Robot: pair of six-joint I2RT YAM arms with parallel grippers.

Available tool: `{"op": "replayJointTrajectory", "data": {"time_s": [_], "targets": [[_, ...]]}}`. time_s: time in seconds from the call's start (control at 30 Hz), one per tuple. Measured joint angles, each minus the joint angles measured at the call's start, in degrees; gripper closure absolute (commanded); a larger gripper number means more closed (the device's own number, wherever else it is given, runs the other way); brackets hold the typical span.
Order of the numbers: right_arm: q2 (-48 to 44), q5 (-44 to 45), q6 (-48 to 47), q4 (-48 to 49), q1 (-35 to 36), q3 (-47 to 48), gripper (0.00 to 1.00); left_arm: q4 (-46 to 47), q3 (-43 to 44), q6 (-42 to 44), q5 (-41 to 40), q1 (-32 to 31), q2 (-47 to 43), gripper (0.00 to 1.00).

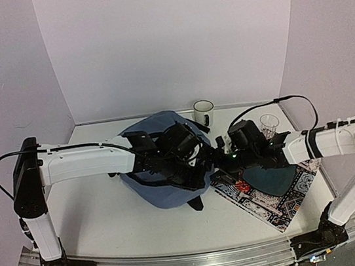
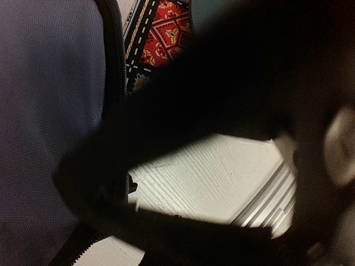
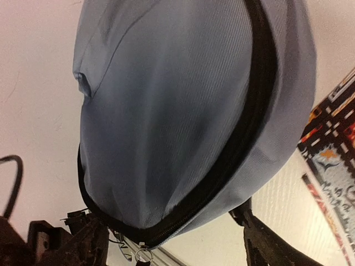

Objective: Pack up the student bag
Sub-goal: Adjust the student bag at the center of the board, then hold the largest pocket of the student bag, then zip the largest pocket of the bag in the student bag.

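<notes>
**Top external:** set high above and behind the near edge of the table point(image 1: 96, 210), facing down and forward. It is far enough back that you see the whole student bag point(image 1: 167, 197), with the patterned mat point(image 1: 274, 209) just right of it.

**Left wrist:** hard against the bag. You get its blue fabric at left and blurred dark shapes across the middle, with mat and table past its zipper edge.

**Right wrist:** close to the bag, facing its zipped panel, which fills most of your frame.

**Shared:** bag, mat and table appear in all three.

Slate-blue student bag point(image 1: 166, 194), mid-table
</notes>
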Motion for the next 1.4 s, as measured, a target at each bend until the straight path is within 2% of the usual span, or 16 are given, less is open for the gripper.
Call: {"op": "replayJointTrajectory", "data": {"time_s": [0.07,0.13,0.23,0.37,0.43,0.7,0.93,1.07,1.23,1.3,1.4], "targets": [[1.2,0.43,2.04,1.63,1.91,-0.36,0.27,0.15,0.09,0.47,0.0,0.0,0.0,1.0],[2.42,1.15,3.62,3.37,2.39,-0.38,0.35,0.18,0.09,0.79,0.01,0.0,0.0,1.0],[3.72,2.09,4.74,5.31,2.33,-0.38,0.57,0.3,0.03,0.83,-0.02,0.02,-0.02,1.0],[5.01,3.18,5.49,6.76,2.26,-0.38,0.92,1.12,-2.21,0.82,-0.04,0.06,-0.86,1.0],[5.36,3.42,5.57,6.95,2.22,-0.38,1.0,1.24,-4.07,0.79,-0.1,0.31,-1.98,1.0],[5.4,1.7,2.67,5.51,-0.04,-0.12,1.0,2.7,-13.28,0.1,-1.11,3.31,-8.62,1.0],[4.9,-3.24,-4.41,-0.92,-8.47,2.9,1.0,2.45,-24.05,-1.25,-3.07,6.35,-18.03,1.0],[6.52,-6.36,-8.96,-4.95,-13.15,7.89,1.0,0.73,-27.77,-1.18,-5.23,10.44,-23.03,1.0],[15.31,-10.6,-14.11,-9.31,-14.67,19.57,1.0,0.69,-28.04,-0.74,-5.3,11.11,-25.77,1.0],[18.76,-11.85,-15.42,-10.33,-14.88,23.47,0.96,0.8,-28.04,-0.7,-4.38,11.13,-25.75,1.0],[20.73,-12.59,-16.57,-11.45,-14.94,25.42,0.75,1.59,-27.89,-0.76,-2.32,11.15,-25.65,1.0]]}}
